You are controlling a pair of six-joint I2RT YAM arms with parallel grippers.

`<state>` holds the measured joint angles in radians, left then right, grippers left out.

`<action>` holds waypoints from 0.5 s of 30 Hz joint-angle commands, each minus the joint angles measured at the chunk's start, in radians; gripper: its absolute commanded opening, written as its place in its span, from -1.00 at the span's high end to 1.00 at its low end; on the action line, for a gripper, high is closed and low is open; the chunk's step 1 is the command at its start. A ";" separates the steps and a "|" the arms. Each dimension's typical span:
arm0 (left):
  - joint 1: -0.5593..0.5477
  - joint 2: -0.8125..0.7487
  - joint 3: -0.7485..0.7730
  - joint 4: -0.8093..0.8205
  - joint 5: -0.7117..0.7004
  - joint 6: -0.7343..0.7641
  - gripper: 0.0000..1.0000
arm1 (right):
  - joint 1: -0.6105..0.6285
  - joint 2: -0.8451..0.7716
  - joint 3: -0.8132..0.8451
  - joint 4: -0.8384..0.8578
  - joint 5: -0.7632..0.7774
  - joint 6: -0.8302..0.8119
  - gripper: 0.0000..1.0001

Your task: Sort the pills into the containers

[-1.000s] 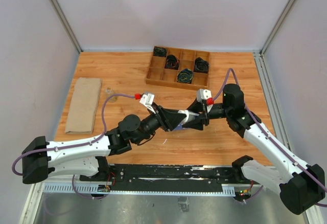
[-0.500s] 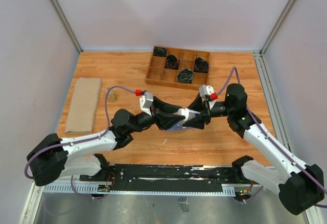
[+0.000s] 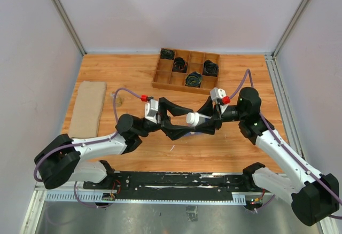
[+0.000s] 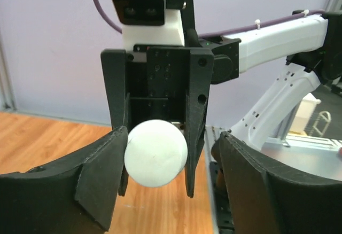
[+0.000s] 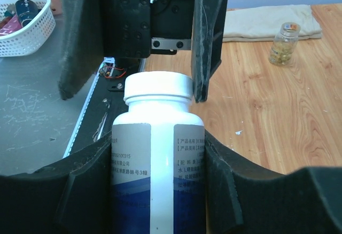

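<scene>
My right gripper [image 3: 200, 122] is shut on a white pill bottle with a blue label [image 5: 157, 159] and holds it level above the table. The bottle's white cap [image 3: 190, 118] points at my left gripper [image 3: 184, 121]. The left gripper is open, with one finger on each side of the cap. In the left wrist view the round cap [image 4: 156, 153] sits close to my left finger [image 4: 101, 180] and far from the other one [image 4: 251, 186]. In the right wrist view the left gripper's fingers [image 5: 210, 36] straddle the cap [image 5: 157, 87]. The translucent-blue pill organizer is partly in view beneath the grippers.
A wooden divided tray of black cables [image 3: 187, 71] stands at the back. A folded beige cloth [image 3: 88, 109] lies at the left. A small clear bottle of yellow pills [image 5: 283, 44] stands on the wood near the cloth. A white basket [image 5: 24, 25] sits off the table.
The left gripper has risen and opened around the bottle's cap, which now shows between its fingers. The right gripper has lifted slightly with the bottle.
</scene>
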<state>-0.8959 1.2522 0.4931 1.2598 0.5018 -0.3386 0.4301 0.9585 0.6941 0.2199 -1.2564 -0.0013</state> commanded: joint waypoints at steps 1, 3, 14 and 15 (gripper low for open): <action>-0.009 -0.040 -0.006 0.122 -0.014 -0.064 -0.61 | -0.017 -0.009 -0.004 0.041 0.009 -0.002 0.78; -0.009 -0.066 -0.011 0.105 -0.030 -0.067 -0.69 | -0.018 -0.008 -0.004 0.032 0.011 -0.011 0.78; -0.008 -0.332 -0.005 -0.427 -0.322 -0.165 -0.98 | -0.019 -0.032 0.009 -0.096 0.049 -0.184 0.76; -0.008 -0.353 -0.007 -0.470 -0.342 -0.194 -0.98 | -0.019 -0.036 0.010 -0.112 0.057 -0.211 0.76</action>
<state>-0.9001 0.9863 0.4847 1.0573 0.3210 -0.4339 0.4286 0.9550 0.6945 0.1703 -1.2270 -0.0856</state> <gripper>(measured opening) 0.990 0.537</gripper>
